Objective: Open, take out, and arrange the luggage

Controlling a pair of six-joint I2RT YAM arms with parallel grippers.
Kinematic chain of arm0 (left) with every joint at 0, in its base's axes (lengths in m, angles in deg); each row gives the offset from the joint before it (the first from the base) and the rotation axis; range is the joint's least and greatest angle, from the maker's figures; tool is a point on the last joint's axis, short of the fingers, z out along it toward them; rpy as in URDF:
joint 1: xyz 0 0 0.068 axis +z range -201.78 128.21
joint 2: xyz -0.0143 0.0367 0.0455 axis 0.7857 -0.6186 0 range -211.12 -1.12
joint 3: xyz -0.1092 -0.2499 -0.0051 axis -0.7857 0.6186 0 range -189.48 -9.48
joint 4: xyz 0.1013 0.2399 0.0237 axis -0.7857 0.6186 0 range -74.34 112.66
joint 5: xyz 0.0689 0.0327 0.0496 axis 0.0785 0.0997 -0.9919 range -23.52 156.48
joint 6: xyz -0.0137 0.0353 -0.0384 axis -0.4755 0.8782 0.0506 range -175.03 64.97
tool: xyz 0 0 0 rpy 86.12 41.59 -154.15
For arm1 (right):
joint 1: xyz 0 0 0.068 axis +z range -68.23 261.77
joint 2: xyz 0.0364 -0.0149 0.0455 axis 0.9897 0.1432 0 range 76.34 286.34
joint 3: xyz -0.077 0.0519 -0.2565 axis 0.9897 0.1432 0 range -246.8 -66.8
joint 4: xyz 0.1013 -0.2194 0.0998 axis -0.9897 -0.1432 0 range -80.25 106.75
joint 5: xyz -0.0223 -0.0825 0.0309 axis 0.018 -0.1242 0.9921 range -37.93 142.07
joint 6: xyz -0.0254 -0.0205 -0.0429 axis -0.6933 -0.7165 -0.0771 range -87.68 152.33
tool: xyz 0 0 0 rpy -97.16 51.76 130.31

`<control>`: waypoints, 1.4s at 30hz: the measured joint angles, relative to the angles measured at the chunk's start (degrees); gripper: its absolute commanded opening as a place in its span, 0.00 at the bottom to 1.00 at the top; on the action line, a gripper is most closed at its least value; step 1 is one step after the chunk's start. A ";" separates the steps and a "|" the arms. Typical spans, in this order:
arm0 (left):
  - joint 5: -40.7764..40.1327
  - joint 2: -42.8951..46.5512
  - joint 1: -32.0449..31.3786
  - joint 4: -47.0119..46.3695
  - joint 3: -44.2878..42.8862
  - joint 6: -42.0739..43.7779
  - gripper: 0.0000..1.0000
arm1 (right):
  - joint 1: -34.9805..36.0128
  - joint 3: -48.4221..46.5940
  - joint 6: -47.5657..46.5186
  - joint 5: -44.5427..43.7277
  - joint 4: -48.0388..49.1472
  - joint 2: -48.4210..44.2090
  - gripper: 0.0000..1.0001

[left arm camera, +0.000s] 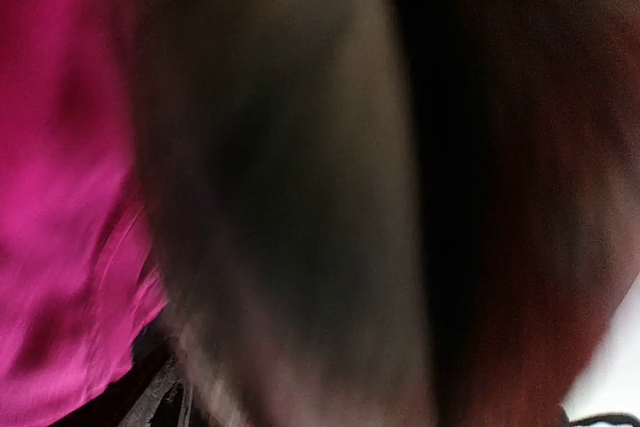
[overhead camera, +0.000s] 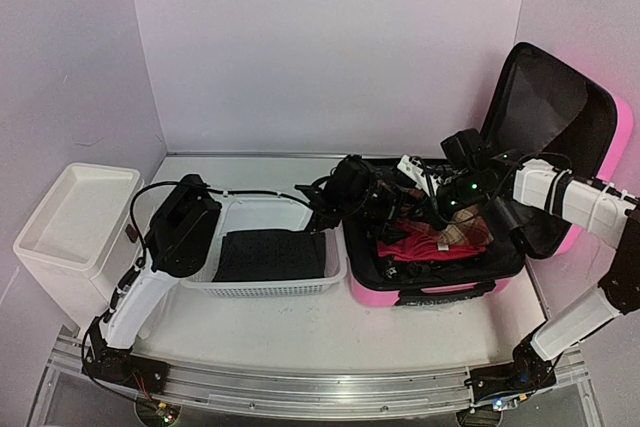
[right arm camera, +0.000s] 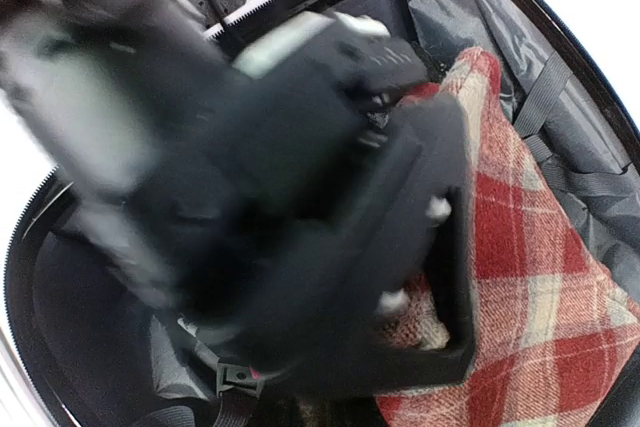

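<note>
The luggage lies open at the right, lid leaning on the wall. Its shell looks stiff and slick, while the clothes look soft, best pinched at a fold. The left gripper and right gripper reach in; I cannot tell how their jaws stand.

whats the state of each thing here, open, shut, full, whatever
suitcase: open, lid standing up, clothes inside
basket: holds one dark cloth
dark cloth: folded flat in the basket
plaid cloth: crumpled in the suitcase
left hand: over the suitcase, too blurred to tell open or shut
right hand: over the suitcase, open or shut unclear
</note>
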State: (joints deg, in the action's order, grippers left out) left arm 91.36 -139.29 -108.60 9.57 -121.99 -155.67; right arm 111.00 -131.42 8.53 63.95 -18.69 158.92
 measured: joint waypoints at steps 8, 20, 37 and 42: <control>-2.16 -4.70 0.44 -1.49 -4.15 0.72 0.42 | 0.00 1.68 1.01 0.85 -0.02 -1.31 0.00; -3.67 -8.20 0.96 -1.27 -12.28 17.90 0.00 | 0.07 4.37 6.47 0.52 -0.70 -7.82 0.51; -5.07 21.64 0.96 6.05 16.09 44.65 0.00 | 0.39 -0.76 25.00 -18.38 -16.46 -26.75 0.78; -0.39 30.34 3.39 7.19 26.99 48.61 0.00 | 0.39 -0.85 26.34 -17.81 -18.12 -24.98 0.75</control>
State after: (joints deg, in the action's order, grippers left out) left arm 90.97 -108.95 -105.21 16.76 -95.00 -107.06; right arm 111.39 -132.27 34.87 46.14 -36.81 133.94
